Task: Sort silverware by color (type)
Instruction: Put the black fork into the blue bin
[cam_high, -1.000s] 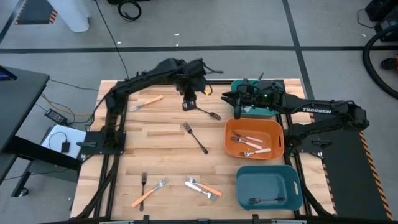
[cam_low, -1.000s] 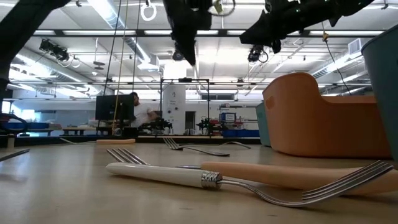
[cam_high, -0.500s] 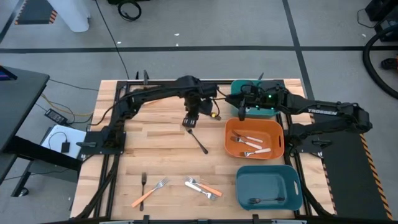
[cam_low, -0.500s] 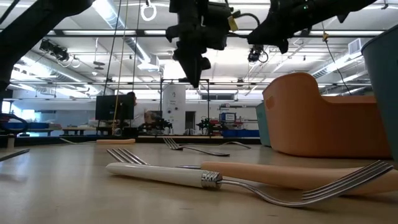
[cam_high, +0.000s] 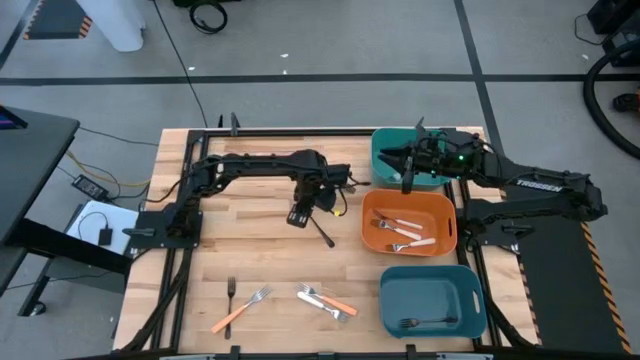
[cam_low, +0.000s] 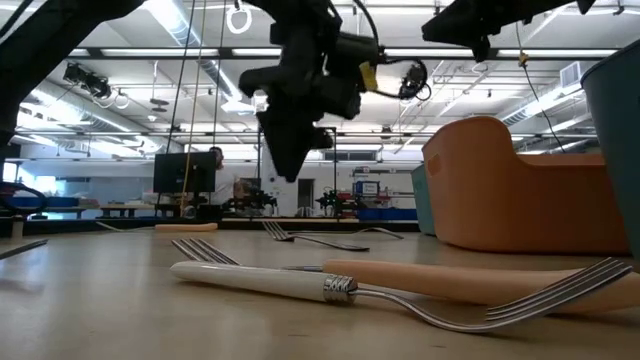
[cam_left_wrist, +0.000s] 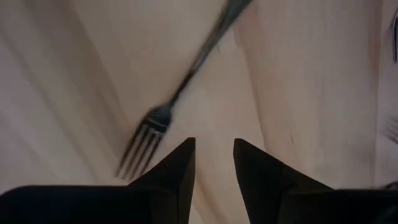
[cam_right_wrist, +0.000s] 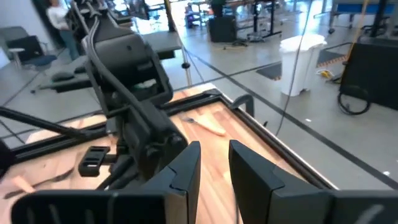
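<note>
Left end effector (cam_high: 298, 217) hovers, fingers apart and empty, over the dark fork (cam_high: 322, 231) at tabletop (cam_high: 250, 250) centre; next: descend, clamp its handle.

White lettering reads "TROSSEN" along the right arm (cam_high: 545, 185), out past the table's right edge. I can make out no other writing anywhere.
</note>
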